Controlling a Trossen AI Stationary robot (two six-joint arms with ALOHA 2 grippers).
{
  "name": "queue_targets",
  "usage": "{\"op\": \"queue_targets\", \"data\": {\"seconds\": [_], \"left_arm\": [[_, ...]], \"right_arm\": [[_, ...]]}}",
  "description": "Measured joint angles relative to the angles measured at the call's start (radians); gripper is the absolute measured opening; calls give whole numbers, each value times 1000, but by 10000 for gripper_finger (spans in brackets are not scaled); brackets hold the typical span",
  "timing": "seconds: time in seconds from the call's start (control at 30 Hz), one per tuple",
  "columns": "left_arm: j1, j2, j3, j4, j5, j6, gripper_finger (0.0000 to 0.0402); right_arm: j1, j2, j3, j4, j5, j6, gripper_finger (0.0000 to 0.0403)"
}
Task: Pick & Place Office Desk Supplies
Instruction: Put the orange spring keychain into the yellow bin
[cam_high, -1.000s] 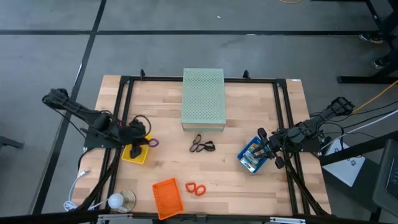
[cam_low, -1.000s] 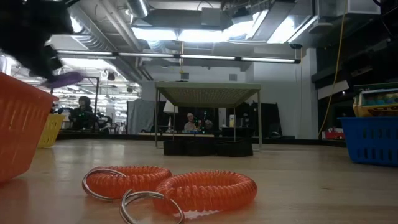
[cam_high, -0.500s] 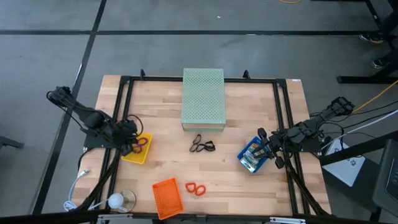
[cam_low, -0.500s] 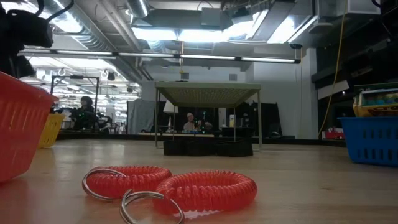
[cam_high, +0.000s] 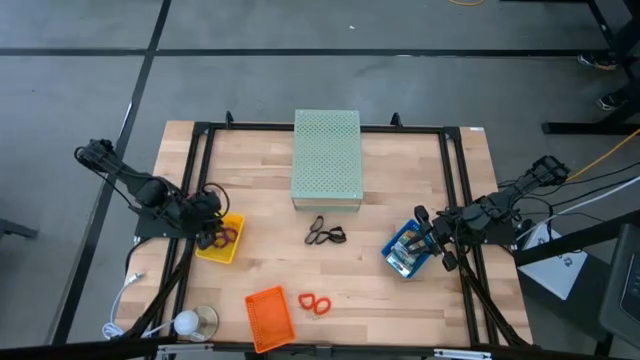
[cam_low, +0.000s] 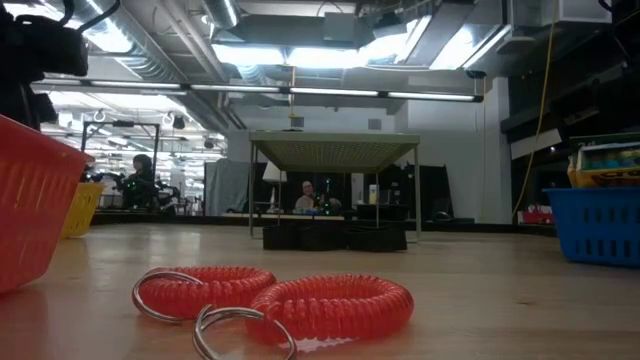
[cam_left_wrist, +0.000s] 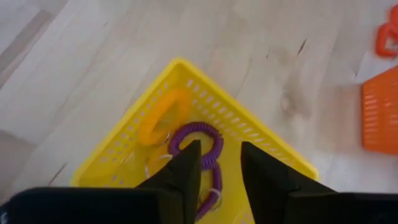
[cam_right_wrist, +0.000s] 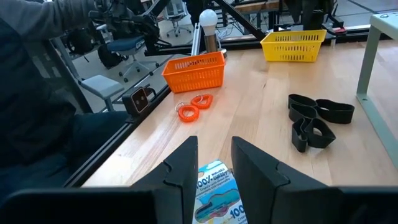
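1. While my left gripper (cam_left_wrist: 216, 168) hangs over the yellow tray (cam_left_wrist: 261, 140), its jaws stand a little apart and hold nothing.
2. Inside that tray lie two purple rings (cam_left_wrist: 200, 138) and orange ones (cam_left_wrist: 163, 116), touching each other.
3. My right gripper (cam_right_wrist: 211, 163) sits above the blue tray (cam_high: 396, 253), jaws apart and empty, with a printed packet (cam_right_wrist: 214, 190) just below them.
4. Two red rings (cam_high: 315, 302) lie beside the orange tray (cam_high: 268, 318).
5. Black loops (cam_high: 325, 234) lie mid-table near the green box (cam_high: 326, 158).
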Motion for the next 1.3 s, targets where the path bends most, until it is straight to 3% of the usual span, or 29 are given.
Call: {"op": "queue_targets", "data": {"seconds": [0.23,0.33,0.47,0.67,0.8,1.1,1.3], "left_arm": [[0,3,0,141,-112,131,143],[2,16,0,298,-175,202,138],[2,59,0,582,-173,342,125],[3,268,0,886,-174,518,112],[34,460,0,1050,-107,608,113],[94,863,212,1061,-28,830,117],[120,1082,448,947,168,849,111]], "right_arm": [[0,0,0,30,2,121,98],[0,0,0,83,3,258,98],[0,0,0,162,15,251,98],[0,0,0,257,154,190,98],[0,0,0,257,281,139,98],[0,0,0,260,583,53,98],[0,0,0,260,597,35,98]]}}
